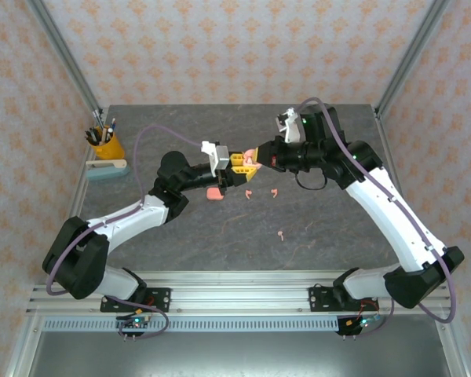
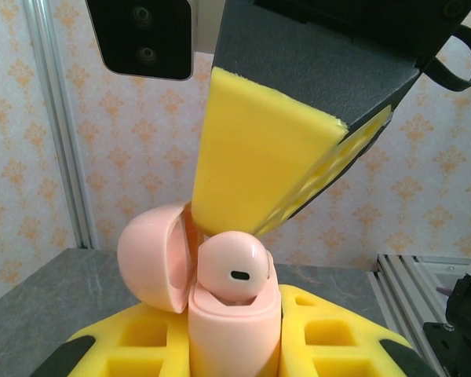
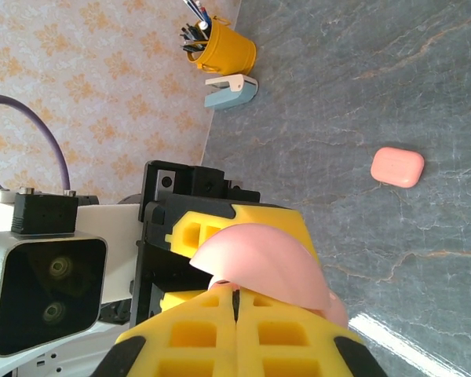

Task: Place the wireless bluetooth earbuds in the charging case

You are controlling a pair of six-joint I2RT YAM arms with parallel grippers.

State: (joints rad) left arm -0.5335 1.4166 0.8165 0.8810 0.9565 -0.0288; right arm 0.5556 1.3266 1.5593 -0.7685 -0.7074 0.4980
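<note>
Nearest the arm bases, we note a loose earbud (image 1: 282, 233) lying on the table (image 1: 337, 236), well short of the open case (image 1: 250, 158) and slightly to its right. Closer to the open case, but apart from it, lie a second earbud (image 1: 249, 194) and a third earbud (image 1: 274, 192). A closed case (image 1: 214, 192) sits beside them, to the near left of the open case.

The open case is held above the table. The left gripper (image 1: 242, 162) has its jaws clamped on the case's body (image 2: 235, 338), with the lid (image 2: 153, 263) swung back. A seated earbud (image 2: 231, 271) rests in the case's mouth, rounded end up.

The right gripper (image 1: 261, 157) meets the open case from the right with its jaws pressed together. One finger (image 2: 259, 173) touches the seated earbud from above. We cannot tell whether anything is pinched there, as the tips are hidden.

Far left of the open case stand a yellow cup (image 1: 107, 146) of pens and a clip (image 1: 107, 170).
</note>
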